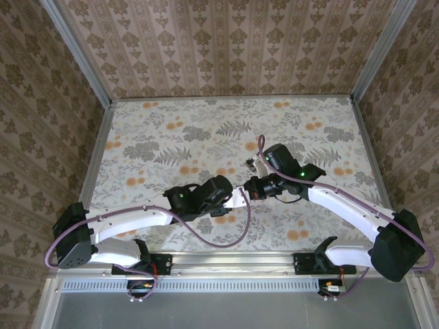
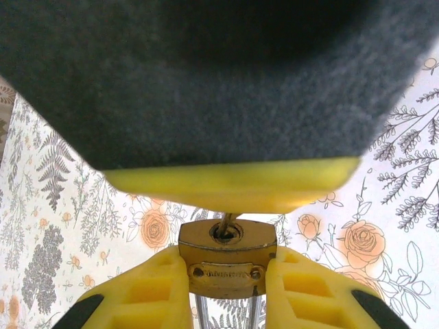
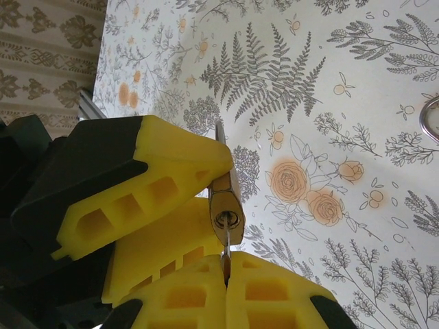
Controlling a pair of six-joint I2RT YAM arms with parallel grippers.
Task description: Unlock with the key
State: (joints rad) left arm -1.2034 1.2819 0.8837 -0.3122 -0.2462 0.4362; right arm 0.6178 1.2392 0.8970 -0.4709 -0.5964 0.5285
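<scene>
A brass padlock (image 2: 228,273) is held off the flowered table with my left gripper (image 2: 227,264) shut on its two sides, keyhole facing the camera and silver shackle legs below. The key's thin silver blade (image 2: 226,222) sits in the keyhole. My right gripper (image 3: 226,266) is shut on the key (image 3: 225,241) just below the padlock (image 3: 226,203); its red tag is hidden between the yellow pads. From above, the left gripper (image 1: 235,198) and the right gripper (image 1: 250,189) meet tip to tip at mid-table.
A small metal ring (image 3: 431,118) lies on the tablecloth to the right, and the right arm's wrist camera sits just beyond the grippers. Raised rails (image 1: 96,154) edge the table. A purple cable (image 1: 219,241) loops by the left arm.
</scene>
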